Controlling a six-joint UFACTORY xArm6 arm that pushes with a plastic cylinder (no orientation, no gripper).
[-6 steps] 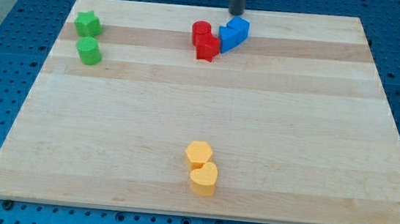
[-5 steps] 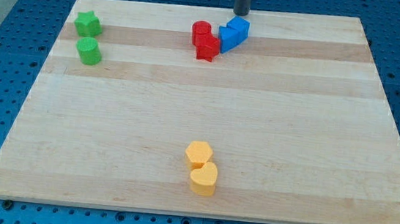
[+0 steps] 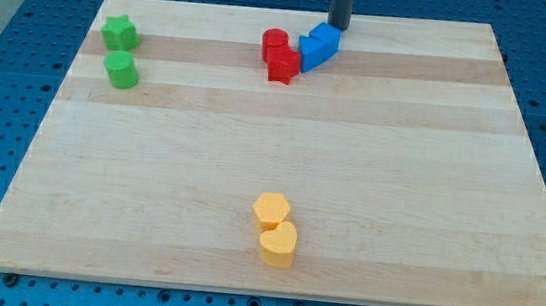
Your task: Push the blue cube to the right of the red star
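The blue cube (image 3: pixel 326 38) sits near the board's top edge, touching a second blue block (image 3: pixel 312 52) at its lower left. That block touches the red star (image 3: pixel 282 66), which sits just below a red cylinder (image 3: pixel 275 43). The cube is up and to the right of the star. My tip (image 3: pixel 338 26) is at the top of the view, just above and slightly right of the blue cube, very close to its top right corner.
A green star (image 3: pixel 119 32) and a green cylinder-like block (image 3: pixel 121 69) sit at the upper left. A yellow hexagon (image 3: pixel 270 211) and a yellow heart-like block (image 3: pixel 278 244) sit touching at the bottom centre. The wooden board (image 3: pixel 432 168) lies on a blue perforated table.
My tip has moved to the right along the board's top edge, from above the cube's left side to its upper right. The blocks have not moved.
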